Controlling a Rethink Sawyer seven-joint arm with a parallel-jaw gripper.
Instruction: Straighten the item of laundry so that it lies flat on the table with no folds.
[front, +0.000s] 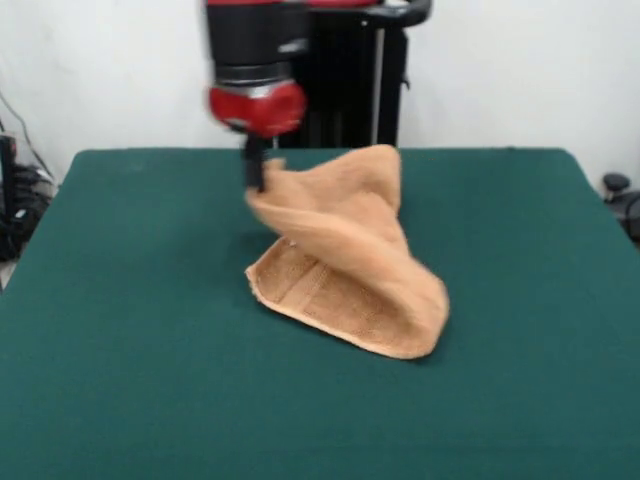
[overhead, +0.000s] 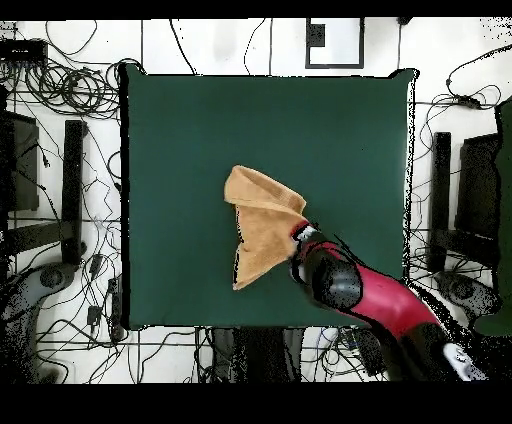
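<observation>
One towel (front: 345, 265) mid-counter (front: 120, 380), half raised | end effector (front: 256, 178) clamped on its far-left corner | we'd pull out & low, w/ lower edge dragging, to unfold

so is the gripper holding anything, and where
The gripper holds the towel by one raised corner; the rest drapes down to the table.
</observation>
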